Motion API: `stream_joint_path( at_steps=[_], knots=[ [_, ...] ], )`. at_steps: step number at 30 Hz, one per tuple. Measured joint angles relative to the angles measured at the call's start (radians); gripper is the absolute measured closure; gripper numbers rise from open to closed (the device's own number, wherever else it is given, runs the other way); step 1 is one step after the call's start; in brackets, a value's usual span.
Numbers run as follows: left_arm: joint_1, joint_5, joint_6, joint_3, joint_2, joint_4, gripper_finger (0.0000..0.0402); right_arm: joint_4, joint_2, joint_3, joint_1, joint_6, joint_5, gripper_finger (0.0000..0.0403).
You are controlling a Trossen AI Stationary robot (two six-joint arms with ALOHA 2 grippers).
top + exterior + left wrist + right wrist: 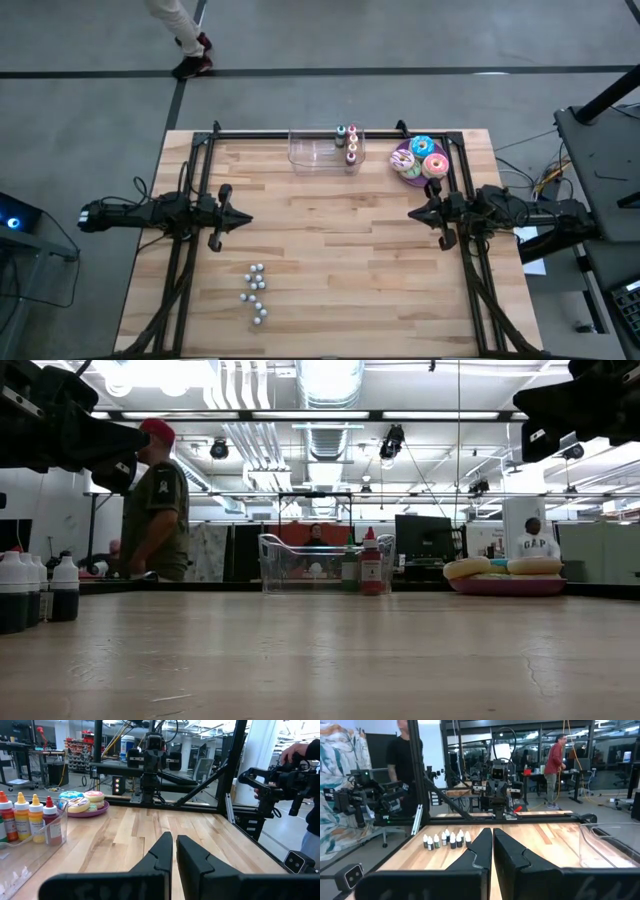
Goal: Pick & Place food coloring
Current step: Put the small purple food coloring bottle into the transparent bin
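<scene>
The five bottles with coloured caps (pixel 346 141) stand upright in the clear plastic bin (pixel 312 152) at the wooden worktop's (pixel 330 250) far edge. Left gripper (pixel 238 220) and right gripper (pixel 414 212) hover apart, jaws pressed together, seemingly parked before any reach.

Robotics lab, open-plan industrial hall: exposed ceiling ducts (pixel 330 400), strip lighting, concrete floor (pixel 400 100), butcher-block table (pixel 340 260) in black frame, camera rigs on tripods (pixel 360 800), desks with monitors (pixel 425 540), people standing about
</scene>
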Motion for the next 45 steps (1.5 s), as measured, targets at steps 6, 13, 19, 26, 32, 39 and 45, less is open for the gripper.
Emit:
stream_joint_path(
  at_steps=[6, 13, 19, 26, 32, 39, 45],
  knots=[
    [0.0, 0.0, 0.0, 0.0, 0.0, 0.0, 0.0402, 0.004, -0.027, -0.012, 0.0, 0.001, 0.0, 0.0394],
    [0.0, 0.0, 0.0, 0.0, 0.0, 0.0, 0.0402, 0.003, -0.052, -0.037, 0.0, 0.0, 0.0, 0.0394],
    [0.0, 0.0, 0.0, 0.0, 0.0, 0.0, 0.0402, 0.003, -0.053, -0.042, 0.0, 0.0, 0.0, 0.0394],
    [0.0, 0.0, 0.0, 0.0, 0.0, 0.0, 0.0402, -0.011, -0.084, -0.053, 0.0, 0.001, 0.0, 0.0394],
    [0.0, 0.0, 0.0, 0.0, 0.0, 0.0, 0.0402, -0.038, -0.119, -0.058, 0.0, 0.0, 0.0, 0.0394],
    [0.0, 0.0, 0.0, 0.0, 0.0, 0.0, 0.0402, -0.058, -0.125, -0.059, 0.0, 0.0, 0.0, 0.0394],
    [0.0, 0.0, 0.0, 0.0, 0.0, 0.0, 0.0402, -0.084, -0.125, -0.061, 0.0, 0.001, 0.0, 0.0394]
  ],
)
